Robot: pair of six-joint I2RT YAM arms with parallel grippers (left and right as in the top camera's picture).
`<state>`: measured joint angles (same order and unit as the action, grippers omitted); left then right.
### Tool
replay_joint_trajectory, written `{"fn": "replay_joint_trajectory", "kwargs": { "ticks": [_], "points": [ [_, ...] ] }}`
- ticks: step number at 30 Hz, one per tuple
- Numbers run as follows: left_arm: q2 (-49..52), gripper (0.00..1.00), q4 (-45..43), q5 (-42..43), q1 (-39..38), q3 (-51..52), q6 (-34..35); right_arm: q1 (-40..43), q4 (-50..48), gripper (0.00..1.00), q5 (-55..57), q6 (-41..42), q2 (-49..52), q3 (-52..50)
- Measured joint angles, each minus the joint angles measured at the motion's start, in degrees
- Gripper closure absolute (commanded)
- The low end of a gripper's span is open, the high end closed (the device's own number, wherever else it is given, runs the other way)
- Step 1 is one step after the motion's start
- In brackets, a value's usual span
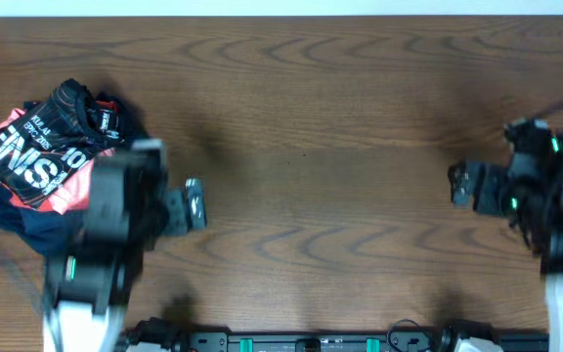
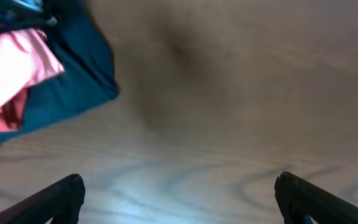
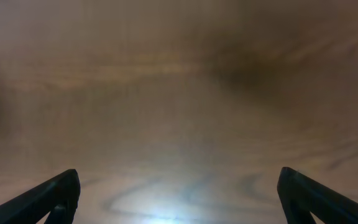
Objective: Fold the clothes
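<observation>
The clothes lie crumpled in a pile at the table's left edge. On top is the black jersey (image 1: 66, 112) with large white lettering. My left gripper (image 1: 195, 203) is open and empty, just right of the pile and apart from it. In the left wrist view its fingers (image 2: 179, 183) hang spread over bare wood; the jersey hardly shows there. My right gripper (image 1: 460, 183) is open and empty at the far right, over bare wood (image 3: 179, 180).
A salmon-pink garment (image 1: 74, 186) (image 2: 17, 62) and a navy blue garment (image 1: 18, 220) (image 2: 73, 81) are bunched in the same pile under the jersey. The wooden table (image 1: 340, 127) stretches between the two arms. My left arm covers the pile's right side.
</observation>
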<state>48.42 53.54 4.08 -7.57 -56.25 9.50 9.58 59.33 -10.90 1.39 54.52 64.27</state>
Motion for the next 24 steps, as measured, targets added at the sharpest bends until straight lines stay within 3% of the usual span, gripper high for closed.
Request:
{"fn": "replay_joint_trajectory", "kwargs": {
  "ticks": [4,9,17,24],
  "points": [
    [-13.79,0.02,-2.4,-0.02,0.02,9.14,1.03,0.0,-2.23,0.01,2.64,-0.61,-12.26,-6.64],
    [-21.9,0.02,-2.27,-0.02,0.02,13.75,1.11,0.0,0.59,0.01,3.58,-0.7,-18.99,-9.77],
    [-23.56,0.02,-2.38,-0.02,0.02,13.79,1.2,0.0,9.25,0.01,4.17,-0.83,-20.68,-10.05],
    [-23.56,0.02,-2.38,-0.02,0.02,13.79,1.2,0.0,10.49,0.01,4.31,-0.83,-20.68,-10.08]
  ]
}}
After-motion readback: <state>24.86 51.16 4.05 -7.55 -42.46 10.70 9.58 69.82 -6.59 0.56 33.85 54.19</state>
